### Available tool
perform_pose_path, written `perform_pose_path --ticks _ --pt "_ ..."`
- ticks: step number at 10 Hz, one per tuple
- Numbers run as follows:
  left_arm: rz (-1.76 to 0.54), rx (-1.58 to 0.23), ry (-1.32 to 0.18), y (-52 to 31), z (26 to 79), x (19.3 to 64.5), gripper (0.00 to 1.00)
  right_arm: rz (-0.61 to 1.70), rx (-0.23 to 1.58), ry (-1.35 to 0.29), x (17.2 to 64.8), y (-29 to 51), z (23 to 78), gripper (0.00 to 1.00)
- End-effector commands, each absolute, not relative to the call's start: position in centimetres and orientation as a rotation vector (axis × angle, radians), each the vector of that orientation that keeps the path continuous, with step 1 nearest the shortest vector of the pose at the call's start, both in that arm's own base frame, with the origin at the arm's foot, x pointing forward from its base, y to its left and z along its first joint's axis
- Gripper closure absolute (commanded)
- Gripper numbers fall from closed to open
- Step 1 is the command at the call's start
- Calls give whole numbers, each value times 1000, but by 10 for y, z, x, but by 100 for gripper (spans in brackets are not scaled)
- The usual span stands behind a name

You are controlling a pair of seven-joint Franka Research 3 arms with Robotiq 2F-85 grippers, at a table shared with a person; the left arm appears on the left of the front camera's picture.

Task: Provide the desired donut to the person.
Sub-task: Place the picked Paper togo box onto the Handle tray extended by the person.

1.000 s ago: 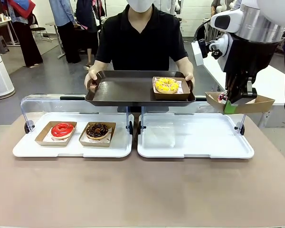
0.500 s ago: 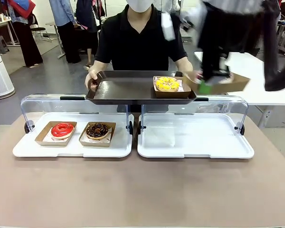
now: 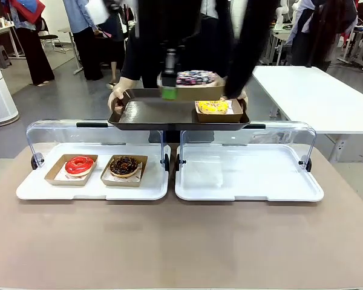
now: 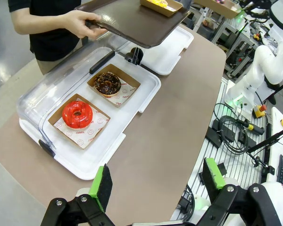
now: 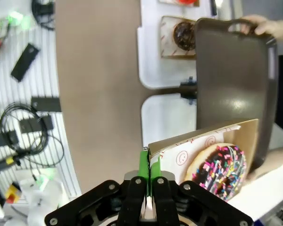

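A: Over the brown tray's (image 3: 151,115) middle, the right gripper (image 3: 168,92) is now seen, where a second ago it was hanging off the tray's right end, beyond the white serving tray (image 3: 249,190) on the tabletop's right half.

B: Grip state?

A: Its jaws are pinched fully together on the rim of a cardboard box (image 5: 203,139), confirmed in the right wrist view. The sprinkled chocolate donut (image 5: 218,170) is carried in that box, tilted little if at all.

B: Position relative to what is already on the tray?

A: The carried box is held above the tray, just left of the yellow donut (image 3: 212,107) that sits at the tray's right end. Contact with the tray surface cannot be told; motion blur is heavy.

B: The person?

A: The tray is held level by the person's hands (image 3: 117,92) at both ends, past the table's far edge.

B: Left arm?

A: The left gripper (image 4: 155,186) is spread wide, nothing between the pads, held high above the table's near-left corner.

B: Meaning for the task?

A: The transfer is judged nearly done; lowering and release are not yet done. The red donut (image 3: 79,164) and chocolate donut (image 3: 124,165) sit untouched in the left serving tray (image 3: 30,190).
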State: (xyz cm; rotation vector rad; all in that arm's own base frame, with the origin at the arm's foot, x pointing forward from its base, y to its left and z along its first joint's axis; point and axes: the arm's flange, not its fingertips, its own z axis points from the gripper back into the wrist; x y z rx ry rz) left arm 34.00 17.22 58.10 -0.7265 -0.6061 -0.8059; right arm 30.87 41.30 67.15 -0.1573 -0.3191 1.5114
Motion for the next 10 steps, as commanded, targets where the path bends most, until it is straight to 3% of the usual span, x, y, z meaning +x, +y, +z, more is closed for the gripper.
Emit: perform_pose_path --ticks 1,5,10 --pt "-809 -730 -613 173 581 339 0 1451 -165 -373 342 439 665 99" --pt "-809 -730 -613 173 581 339 0 1406 -136 -376 395 449 644 99" --pt "-809 -730 -613 173 581 339 0 1445 -120 -386 390 445 640 99"
